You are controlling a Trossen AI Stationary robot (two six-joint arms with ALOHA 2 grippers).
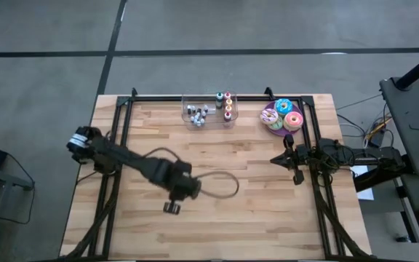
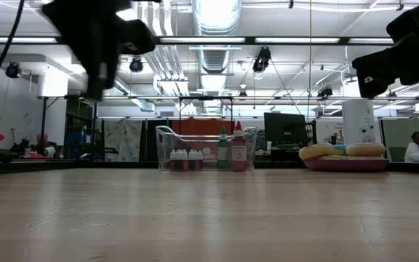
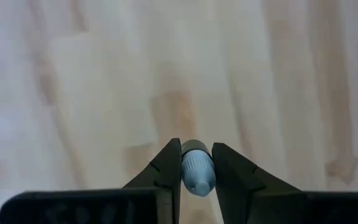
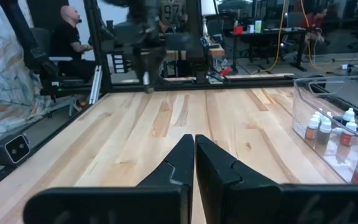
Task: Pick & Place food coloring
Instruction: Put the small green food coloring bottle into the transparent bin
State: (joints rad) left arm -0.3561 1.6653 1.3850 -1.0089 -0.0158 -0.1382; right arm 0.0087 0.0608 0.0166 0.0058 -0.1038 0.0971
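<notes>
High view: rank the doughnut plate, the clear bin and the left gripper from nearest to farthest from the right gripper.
1. Doughnut plate, just beyond the right gripper, at the far edge.
2. Clear bin, far edge, centre.
3. Left gripper, table's near-left part.

Only one marking can be read in any of the views. In the right wrist view, the number "97" is seen in light figures on the dark shirt (image 4: 172, 10) of a person standing in the room beyond the counter; only the torso is shown, partly hidden by a blurred dark arm in front of it. No lettering can be made out on the small bottles in the clear bin, on the monitors in the low view, or on the small box with a lens at the counter's edge. In the left wrist view and the high view no text, label or number is legible.
</notes>
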